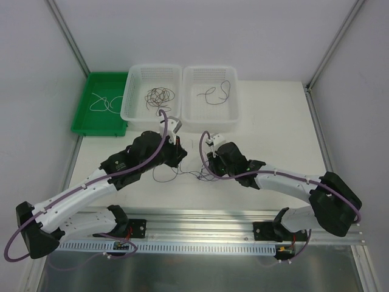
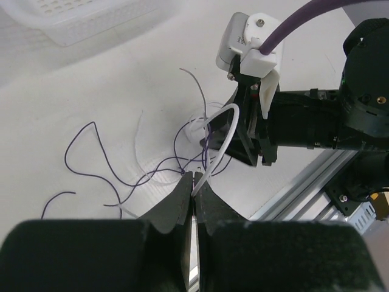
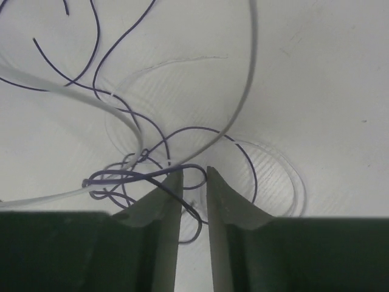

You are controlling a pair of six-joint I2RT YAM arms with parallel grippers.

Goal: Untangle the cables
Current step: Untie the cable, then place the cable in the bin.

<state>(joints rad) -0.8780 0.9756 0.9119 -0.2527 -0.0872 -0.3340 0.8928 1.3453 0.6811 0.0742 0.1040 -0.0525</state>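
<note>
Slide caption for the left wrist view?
Left fingers pinch the white cable, which loops over thin purple cables strewn on the table.

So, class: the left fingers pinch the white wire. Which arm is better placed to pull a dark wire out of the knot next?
Probably the right. The right fingers stand apart at the knot, with a dark wire crossing between them. The left fingers are shut on the white wire, anchoring it.

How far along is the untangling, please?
Looks done: a whitish cable in the green tray, a dark cable in the right basket. In hand: the left end effector pinches the white cable of the table tangle; the right end effector is open at it. Left: that tangle, a second tangle in the left basket.
</note>
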